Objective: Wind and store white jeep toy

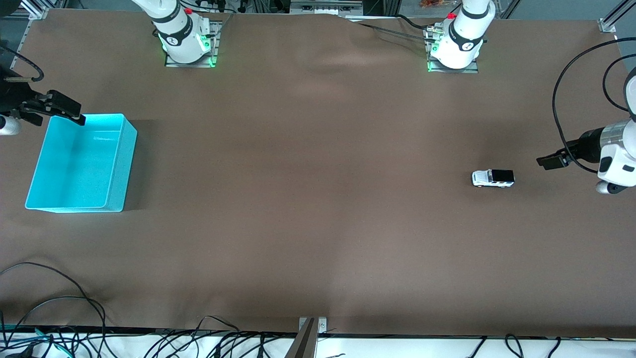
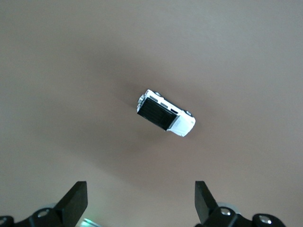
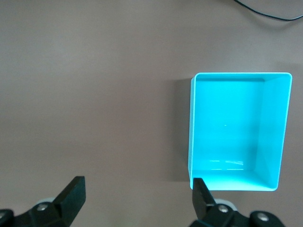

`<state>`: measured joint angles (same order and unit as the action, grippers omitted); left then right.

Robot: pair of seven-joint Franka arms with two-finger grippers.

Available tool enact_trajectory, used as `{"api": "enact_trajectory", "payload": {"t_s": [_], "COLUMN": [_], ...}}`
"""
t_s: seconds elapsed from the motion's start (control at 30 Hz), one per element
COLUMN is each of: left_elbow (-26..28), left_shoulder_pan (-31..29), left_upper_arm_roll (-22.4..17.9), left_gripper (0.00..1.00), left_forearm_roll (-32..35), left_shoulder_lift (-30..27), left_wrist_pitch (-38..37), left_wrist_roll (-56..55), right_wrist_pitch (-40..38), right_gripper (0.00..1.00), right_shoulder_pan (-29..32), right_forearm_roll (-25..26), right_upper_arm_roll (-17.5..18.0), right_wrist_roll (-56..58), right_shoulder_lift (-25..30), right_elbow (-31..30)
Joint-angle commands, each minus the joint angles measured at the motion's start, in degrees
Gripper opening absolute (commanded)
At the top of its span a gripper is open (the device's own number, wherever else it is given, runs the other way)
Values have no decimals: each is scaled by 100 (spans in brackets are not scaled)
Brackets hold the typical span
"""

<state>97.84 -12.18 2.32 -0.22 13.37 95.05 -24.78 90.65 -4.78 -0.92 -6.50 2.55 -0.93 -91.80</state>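
I see the white jeep toy point(image 1: 493, 178) standing on its wheels on the brown tabletop point(image 1: 308, 199), toward the left arm's end and well apart from every edge. No lettering can be read on it in any view. The left gripper point(image 1: 550, 161) hangs over the tabletop just beside the jeep, at the left arm's edge, its fingers spread wide and holding nothing. The left wrist view gives me a closer look than the front view: the jeep's black roof panel and white bonnet point(image 2: 166, 113) from above, lying between and clear of the two dark fingertips point(image 2: 75, 201).

The turquoise bin point(image 1: 79, 164) sits toward the right arm's end, close to that edge of the tabletop. The right gripper point(image 1: 69, 112) is over the bin's rim on the side nearest the robot bases, fingers fully apart and empty. The right wrist view looks straight down into the bin point(image 3: 239, 130), its floor bare; only faint glare shows there, no label I can read.
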Motion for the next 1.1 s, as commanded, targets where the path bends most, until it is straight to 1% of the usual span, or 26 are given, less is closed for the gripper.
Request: {"api": "enact_trajectory", "payload": {"t_s": [0.0,0.2,0.47,0.63,0.8,1.07], "left_elbow": [85,507,1166,1640,2088,2739], "left_shoulder_pan": [-22,-4,-4,-13,-13,22], "left_upper_arm_roll": [14,23,32,40,40,67], "left_gripper": [100,100,100,100,100,100], "left_forearm_roll": [-31,180,329,329,329,329], "left_shoulder_lift": [148,192,183,174,157,183], "left_wrist_pitch": [330,927,1806,2421,2861,3880], "left_wrist_roll": [-1369,-2696,-4278,-5342,-5695,-6074], "right_wrist_pitch": [-65,-74,-91,-91,-91,-91], "right_gripper": [100,100,100,100,100,100], "right_shoulder_pan": [-15,-15,-15,-15,-14,-15], "right_forearm_roll": [13,-5,4,4,4,4], "right_upper_arm_roll": [17,26,263,307,298,298], "right_wrist_roll": [-52,-44,-44,-35,-35,-44], "right_shoulder_lift": [23,23,32,32,32,32], "right_elbow": [101,101,232,241,241,241]}}
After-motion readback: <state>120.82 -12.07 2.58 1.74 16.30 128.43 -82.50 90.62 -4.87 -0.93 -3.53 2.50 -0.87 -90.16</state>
